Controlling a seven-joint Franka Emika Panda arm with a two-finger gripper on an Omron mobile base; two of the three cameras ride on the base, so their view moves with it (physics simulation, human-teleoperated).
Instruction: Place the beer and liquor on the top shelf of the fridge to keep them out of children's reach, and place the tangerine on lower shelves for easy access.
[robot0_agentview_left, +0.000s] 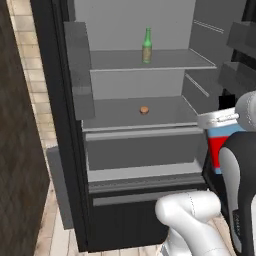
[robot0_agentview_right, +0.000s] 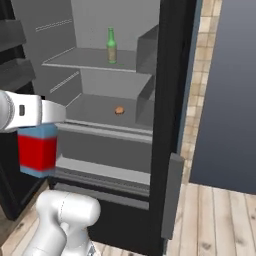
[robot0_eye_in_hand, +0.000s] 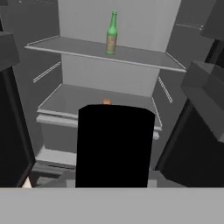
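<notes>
The fridge (robot0_agentview_left: 65, 150) stands open. The slim green beer (robot0_agentview_left: 147, 46) (robot0_agentview_right: 111, 46) (robot0_eye_in_hand: 112, 34) stands upright on the top shelf (robot0_agentview_left: 170, 62) (robot0_eye_in_hand: 144, 59). One level down, the tangerine (robot0_agentview_left: 144, 110) (robot0_agentview_right: 119, 110) (robot0_eye_in_hand: 106, 102) rests on a lower shelf (robot0_agentview_left: 115, 117) (robot0_agentview_right: 95, 112). My gripper (robot0_agentview_left: 218, 121) (robot0_agentview_right: 42, 120) is shut on the liquor (robot0_agentview_left: 216, 150) (robot0_agentview_right: 37, 150), holding it upright in the air in front of the fridge, about level with the lower shelf. In the hand view the liquor's black cap (robot0_eye_in_hand: 113, 146) hides my fingertips.
Boxy grey door bins (robot0_agentview_left: 77, 65) (robot0_agentview_right: 145, 50) flank the opening on one side, with more bins (robot0_agentview_left: 242, 45) (robot0_eye_in_hand: 205, 96) on the other door. A drawer front (robot0_agentview_left: 140, 150) sits below the lower shelf. A wooden floor (robot0_agentview_right: 215, 215) lies by the fridge.
</notes>
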